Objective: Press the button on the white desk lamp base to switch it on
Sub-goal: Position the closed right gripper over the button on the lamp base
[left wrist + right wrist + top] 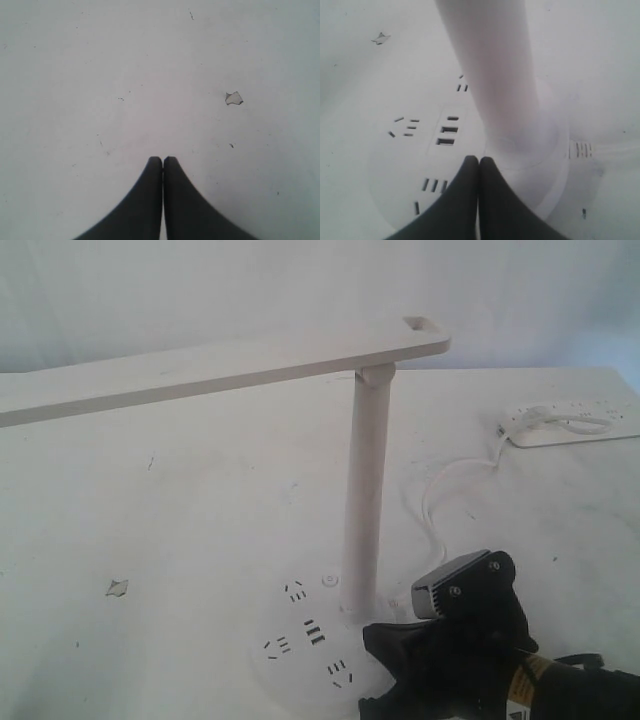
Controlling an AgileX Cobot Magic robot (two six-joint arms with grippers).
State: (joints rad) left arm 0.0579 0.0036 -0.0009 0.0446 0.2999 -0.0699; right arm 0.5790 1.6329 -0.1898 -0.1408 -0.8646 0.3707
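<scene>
The white desk lamp stands near the front of the table, its long bar head (200, 370) reaching left from the slim pole (365, 490). The round white desk lamp base (297, 668) carries dark socket slots. One tiny round button (329, 580) sits on the base left of the pole foot; its symbol is too small to read. My right gripper (375, 638) is shut, with its tips (479, 160) low over the base (415, 165) beside the pole foot (520, 135). No button shows in the right wrist view. My left gripper (162, 159) is shut, holds nothing, and hangs over bare table.
An oblong white power strip (575, 420) lies at the back right, and the lamp's white cord (440, 490) runs from it toward the base. A small chip (117, 587) marks the white tabletop at left, and it also appears as a chip (233, 98) in the left wrist view.
</scene>
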